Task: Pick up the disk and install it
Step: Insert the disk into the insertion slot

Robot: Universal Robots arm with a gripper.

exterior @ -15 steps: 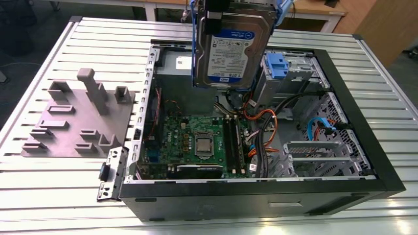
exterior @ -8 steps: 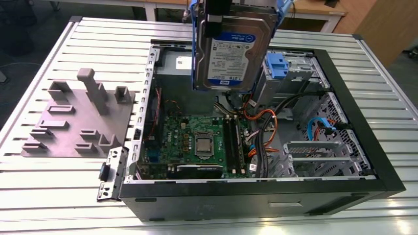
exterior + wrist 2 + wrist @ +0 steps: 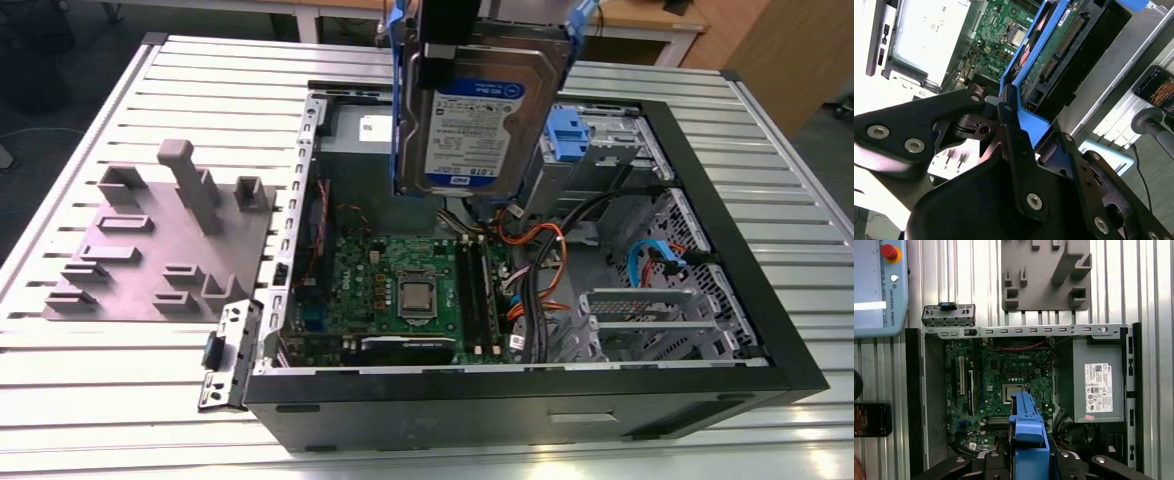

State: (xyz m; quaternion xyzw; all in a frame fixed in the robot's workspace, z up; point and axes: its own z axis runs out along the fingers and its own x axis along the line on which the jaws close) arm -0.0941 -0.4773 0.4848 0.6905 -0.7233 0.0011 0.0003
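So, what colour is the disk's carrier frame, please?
Bright blue; the disk's frame shows best in the first wrist view.

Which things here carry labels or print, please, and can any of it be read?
On the disk: white-and-blue label, print too small to quote reliably.
On the power supply: white sticker, print too small.
On the pendant: one line of small lettering along its edge.
On the motherboard: tiny markings, unreadable.

Silvery metal disk point(image 3: 470, 115), blue plastic carrier point(image 3: 1028, 440)
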